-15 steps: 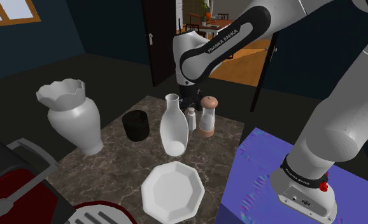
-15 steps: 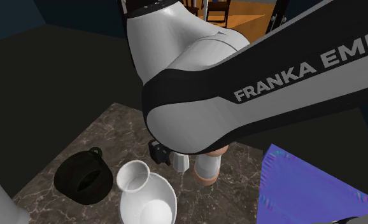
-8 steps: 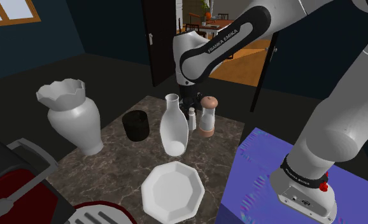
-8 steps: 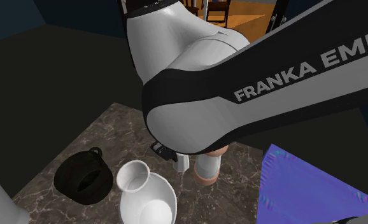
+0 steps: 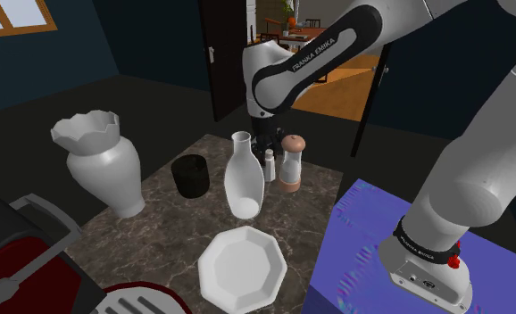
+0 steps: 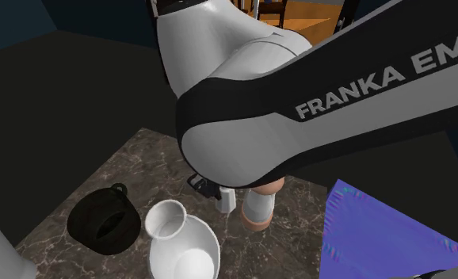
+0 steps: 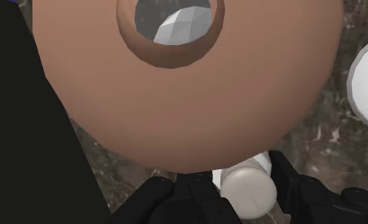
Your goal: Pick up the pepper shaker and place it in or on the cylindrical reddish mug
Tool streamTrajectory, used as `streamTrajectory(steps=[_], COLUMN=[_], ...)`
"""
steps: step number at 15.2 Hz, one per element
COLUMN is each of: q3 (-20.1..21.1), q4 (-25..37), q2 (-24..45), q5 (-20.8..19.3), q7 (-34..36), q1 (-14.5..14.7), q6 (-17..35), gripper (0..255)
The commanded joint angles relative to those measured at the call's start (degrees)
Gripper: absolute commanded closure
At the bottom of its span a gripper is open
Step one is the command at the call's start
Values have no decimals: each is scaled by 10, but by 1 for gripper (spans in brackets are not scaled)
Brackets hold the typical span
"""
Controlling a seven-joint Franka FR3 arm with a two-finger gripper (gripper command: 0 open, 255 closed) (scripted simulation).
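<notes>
The pepper shaker (image 5: pixel 269 165) is a small white cylinder standing on the dark marble table (image 5: pixel 158 236), between a white bottle vase (image 5: pixel 244 174) and a taller grinder (image 5: pixel 291 161) with a brown cap. My gripper (image 5: pixel 266 150) comes down on it from above. In the wrist view the black fingers (image 7: pixel 292 186) clasp the shaker's white cap (image 7: pixel 247 189), close under the grinder's wide brown top (image 7: pixel 189 89). The second exterior view has the shaker (image 6: pixel 225 204) below the gripper (image 6: pixel 207 186), largely behind the arm. The mug (image 5: pixel 190 176) looks black and stands to the vase's left in the shoulder view; it is also the mug (image 6: pixel 103 220) in the second exterior view.
A large white vase (image 5: pixel 100 165) with a jagged rim stands at the table's left. A white octagonal plate (image 5: pixel 243 262) lies near the front. A dark red appliance (image 5: pixel 20 259) sits at the lower left. The purple-blue stand (image 5: pixel 381 245) borders the table's right side.
The fingers have closed onto the pepper shaker. The arm has shifted very slightly since; the shaker stays in the same spot on the table.
</notes>
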Motion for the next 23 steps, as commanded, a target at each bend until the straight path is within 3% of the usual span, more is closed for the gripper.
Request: streamTrajectory(steps=[1,23], q3=[0,-7], q4=[7,115], q2=[-8,-74], q5=[2,13], q7=[-1,-12], q1=[0,0], q6=[-14,-188], gripper=[255,255])
